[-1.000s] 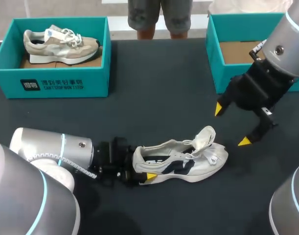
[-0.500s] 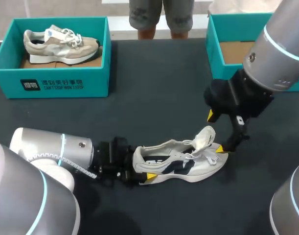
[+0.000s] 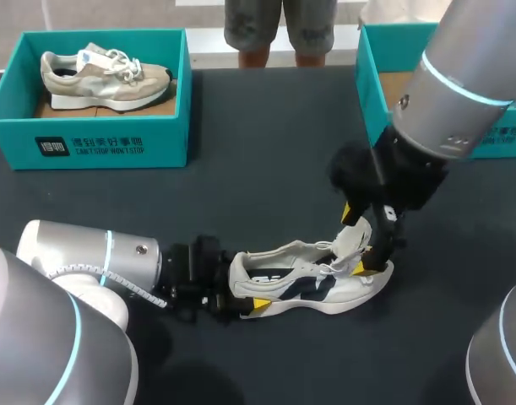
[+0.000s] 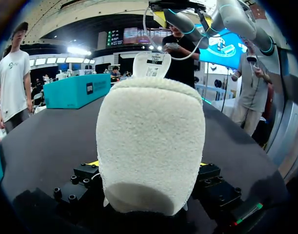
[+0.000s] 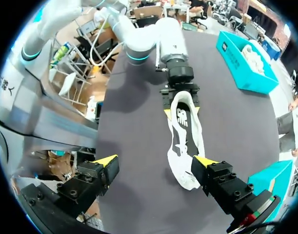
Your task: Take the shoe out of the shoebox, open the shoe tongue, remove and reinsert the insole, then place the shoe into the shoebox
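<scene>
A white shoe (image 3: 312, 280) with a dark side logo lies on the dark table, its tongue (image 3: 352, 236) pulled up. My left gripper (image 3: 241, 285) is shut on the heel. In the left wrist view the fuzzy heel (image 4: 151, 141) fills the space between the fingers of the left gripper (image 4: 148, 165). My right gripper (image 3: 353, 240) is open and hangs over the tongue, one yellow tip on each side of it. The right wrist view looks down the shoe (image 5: 183, 126) from the right gripper (image 5: 156, 163), one fingertip (image 5: 205, 161) close to the toe. The teal shoebox (image 3: 369, 93) at the back right holds only cardboard.
A second teal box (image 3: 97, 143) at the back left holds another pale shoe (image 3: 105, 72). My left arm (image 3: 89, 261) lies low along the table's front left. Bare table stretches between the two boxes.
My right arm has swung left and down from beside the right box to over the shoe's tongue, its gripper still open. The left arm and the shoe have stayed put.
</scene>
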Controlling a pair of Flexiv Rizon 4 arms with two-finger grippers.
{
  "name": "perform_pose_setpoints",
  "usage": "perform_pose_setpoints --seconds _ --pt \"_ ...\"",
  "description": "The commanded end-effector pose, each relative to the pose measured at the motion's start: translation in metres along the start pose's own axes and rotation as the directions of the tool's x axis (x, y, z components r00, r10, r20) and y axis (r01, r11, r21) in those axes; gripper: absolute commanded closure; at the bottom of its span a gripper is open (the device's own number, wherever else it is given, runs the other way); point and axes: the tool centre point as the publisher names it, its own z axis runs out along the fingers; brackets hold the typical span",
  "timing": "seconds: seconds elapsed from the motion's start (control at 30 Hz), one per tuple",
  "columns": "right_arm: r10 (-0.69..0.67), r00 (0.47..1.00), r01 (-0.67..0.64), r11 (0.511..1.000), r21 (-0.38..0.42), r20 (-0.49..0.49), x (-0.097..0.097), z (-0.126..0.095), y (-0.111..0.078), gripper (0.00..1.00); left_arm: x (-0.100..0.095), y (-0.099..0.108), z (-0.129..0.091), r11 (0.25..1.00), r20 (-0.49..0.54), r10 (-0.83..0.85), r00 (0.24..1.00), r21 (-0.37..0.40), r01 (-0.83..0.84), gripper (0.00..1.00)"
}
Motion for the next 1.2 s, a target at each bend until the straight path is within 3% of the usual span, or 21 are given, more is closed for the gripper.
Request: perform_pose_setpoints --seconds 0.03,0.1,0.17,0.37,0.97,1.2 --pt "-0.069 0.996 0.071 0.997 0.043 -0.056 -0.023 0.039 0.033 0.00 0.001 0.005 -0.002 1.000 0.001 0.000 1.000 -0.002 0.000 1.00" --pt "-0.105 0.993 0.107 0.993 0.047 -0.057 -0.032 0.046 0.038 0.00 0.001 0.005 -0.002 1.000 0.001 0.000 1.000 -0.002 0.000 1.00" --pt "-0.131 0.990 0.133 0.990 0.047 -0.055 -0.041 0.048 0.042 0.49 0.001 0.005 -0.002 1.000 0.001 0.000 1.000 -0.002 0.000 1.00" --pt "-0.174 0.982 0.179 0.981 0.069 -0.068 -0.061 0.054 0.051 1.00 0.001 0.005 -0.002 1.000 0.001 0.000 1.000 -0.002 0.000 1.00" --pt "-0.147 0.989 0.149 0.985 0.084 -0.032 -0.062 0.057 0.055 1.00 0.001 0.005 -0.002 1.000 0.001 0.000 1.000 -0.002 0.000 1.00" --pt "-0.147 0.987 0.151 0.987 0.061 -0.061 -0.061 0.099 0.052 1.00 0.001 0.005 -0.002 1.000 0.001 0.000 1.000 -0.002 0.000 1.00"
